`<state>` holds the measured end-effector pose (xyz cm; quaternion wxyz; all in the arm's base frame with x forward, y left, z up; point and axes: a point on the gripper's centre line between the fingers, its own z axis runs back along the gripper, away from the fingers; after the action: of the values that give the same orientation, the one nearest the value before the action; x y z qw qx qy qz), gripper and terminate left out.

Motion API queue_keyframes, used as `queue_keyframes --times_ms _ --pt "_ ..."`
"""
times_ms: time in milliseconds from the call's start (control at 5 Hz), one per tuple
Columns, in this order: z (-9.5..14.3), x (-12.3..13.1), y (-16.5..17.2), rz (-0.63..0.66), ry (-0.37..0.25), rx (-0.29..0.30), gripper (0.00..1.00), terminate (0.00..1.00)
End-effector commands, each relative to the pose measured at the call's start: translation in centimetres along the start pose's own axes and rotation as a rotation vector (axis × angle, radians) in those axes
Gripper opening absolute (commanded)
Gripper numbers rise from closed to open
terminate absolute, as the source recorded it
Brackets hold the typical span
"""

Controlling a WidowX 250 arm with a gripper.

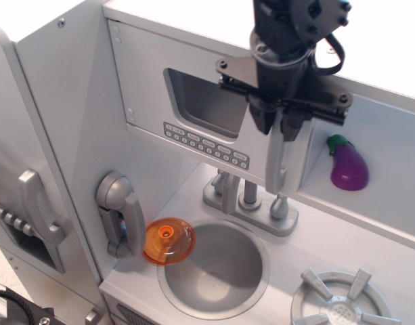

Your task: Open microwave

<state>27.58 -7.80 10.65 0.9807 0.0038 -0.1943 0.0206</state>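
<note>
Toy kitchen, grey | pincer (281, 125) clamped on microwave (193, 101) handle (277, 159) top | risk: high, narrow hold slips when pulled; door stays closed

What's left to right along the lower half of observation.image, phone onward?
Toy phone handset → orange lid → sink basin → faucet → stove burner

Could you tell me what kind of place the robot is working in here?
It looks like a child's toy play kitchen rather than a real one. Signs: a light-grey microwave with a small button row, a moulded sink with a plastic faucet, and a toy purple eggplant on the shelf.
</note>
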Motion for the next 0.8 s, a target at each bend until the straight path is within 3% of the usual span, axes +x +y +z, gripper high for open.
queue_keyframes --times_ms 0,200,400,600 --pt "2.5 -2.7 1.5 -0.055 0.104 -0.05 0.0 0.0" --pt "3.4 -4.0 2.0 -0.083 0.18 -0.03 1.0 0.0" --pt "3.8 -5.7 0.2 -0.12 0.407 -0.077 1.0 0.0" --pt "3.6 -6.3 -3.1 -0.134 0.441 -0.106 1.0 0.0"
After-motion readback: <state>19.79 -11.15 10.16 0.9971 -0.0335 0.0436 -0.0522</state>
